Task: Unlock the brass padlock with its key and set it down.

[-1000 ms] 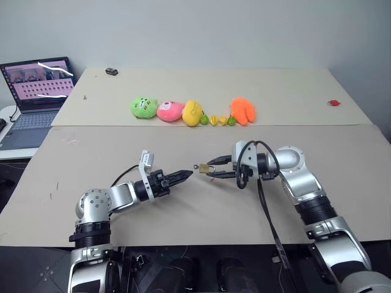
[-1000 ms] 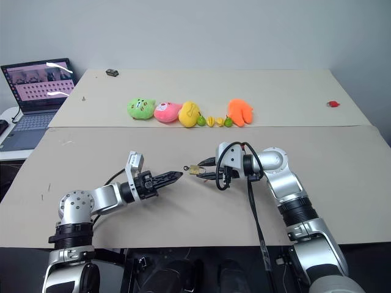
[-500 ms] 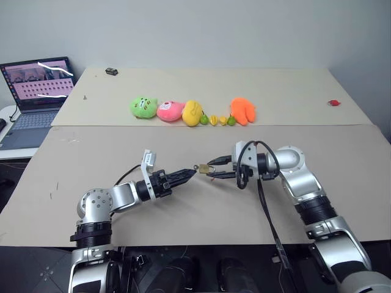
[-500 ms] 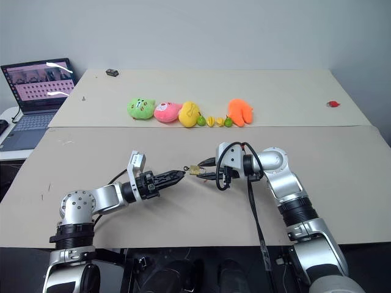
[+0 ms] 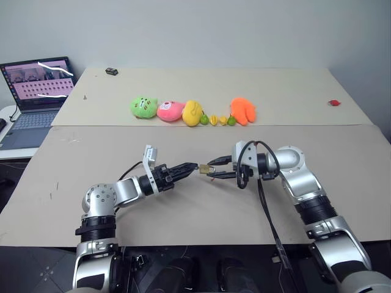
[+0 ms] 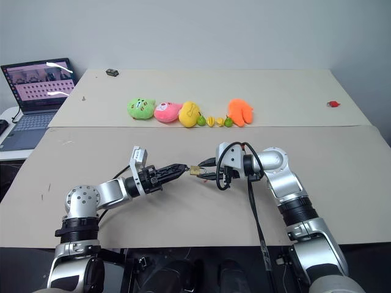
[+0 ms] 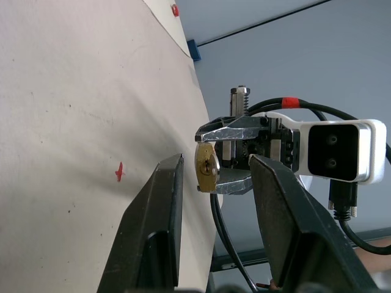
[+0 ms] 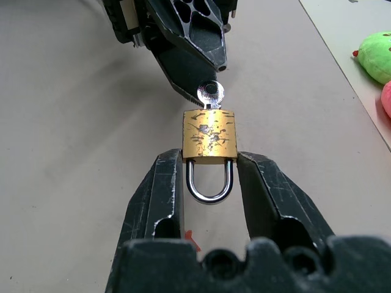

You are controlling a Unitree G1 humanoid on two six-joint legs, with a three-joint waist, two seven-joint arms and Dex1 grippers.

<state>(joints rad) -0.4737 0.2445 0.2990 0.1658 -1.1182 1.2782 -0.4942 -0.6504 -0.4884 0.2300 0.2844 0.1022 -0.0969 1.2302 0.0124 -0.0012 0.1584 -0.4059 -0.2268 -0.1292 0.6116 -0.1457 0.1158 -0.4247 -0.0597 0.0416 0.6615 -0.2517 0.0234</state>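
I have the brass padlock (image 8: 209, 135) clamped in the right claw (image 8: 211, 177), held up off the worktop (image 5: 201, 213) about midway between the two arms. It is a tiny golden block, its face scuffed with grey blotches, with a thin silvery U-shaped shackle (image 8: 209, 185) that sits seated in the body and hangs back between the right claw's two black fingers. Those fingers (image 8: 168, 189) press on the lower corners of the body, one on each side. A silvery key (image 8: 211, 94) with a round holed head sticks out of the end opposite the shackle.

The left claw (image 5: 190, 166) points across at the lock, its fingers parted and holding nothing; its tips sit right at the key. From the head views I see the lock just as a small gold speck between the two claw tips, and I cannot tell whether the left tips touch the key. The right wrist view gives me the scuffed face, the shackle and the key head, with the left claw's dark fingers right behind the key. The left wrist view looks end-on at the lock between its own spread fingers (image 7: 160, 226) and shows the keyway end of the body.

At the far side of the worktop lies a row of plush toys (image 5: 193, 112).
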